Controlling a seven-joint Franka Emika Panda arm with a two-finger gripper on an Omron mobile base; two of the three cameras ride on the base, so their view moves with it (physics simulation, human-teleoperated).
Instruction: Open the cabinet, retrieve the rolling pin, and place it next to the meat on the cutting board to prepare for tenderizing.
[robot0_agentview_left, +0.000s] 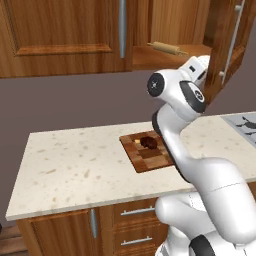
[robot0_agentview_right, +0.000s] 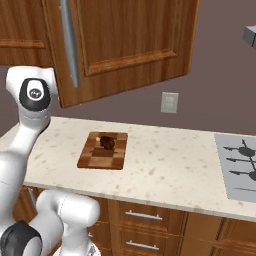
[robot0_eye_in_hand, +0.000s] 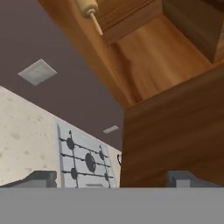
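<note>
One rolling pin (robot0_agentview_left: 167, 48) in cabinet (robot0_agentview_left: 65, 35); one meat (robot0_agentview_left: 148, 142).

The cabinet (robot0_agentview_left: 60, 37) is reddish-brown wood with visible grain and a soft satin sheen, and its bar handles (robot0_agentview_left: 122, 27) look like brushed silver metal. Inside, the shelf (robot0_eye_in_hand: 153, 57) is a lighter, smooth wood. The rolling pin (robot0_agentview_left: 167, 48) is pale tan wood, matt. The countertop (robot0_agentview_left: 80, 165) is cream stone with brown speckles, smooth and faintly polished. On it the cutting board (robot0_agentview_right: 102, 151) is a checker of dark and lighter wooden blocks, and the meat (robot0_agentview_right: 107, 142) looks dark and slightly glossy. The stove top (robot0_agentview_right: 240, 167) is flat grey metal with black burner grates. The wall (robot0_agentview_right: 210, 75) is plain matt brown-grey.
</note>
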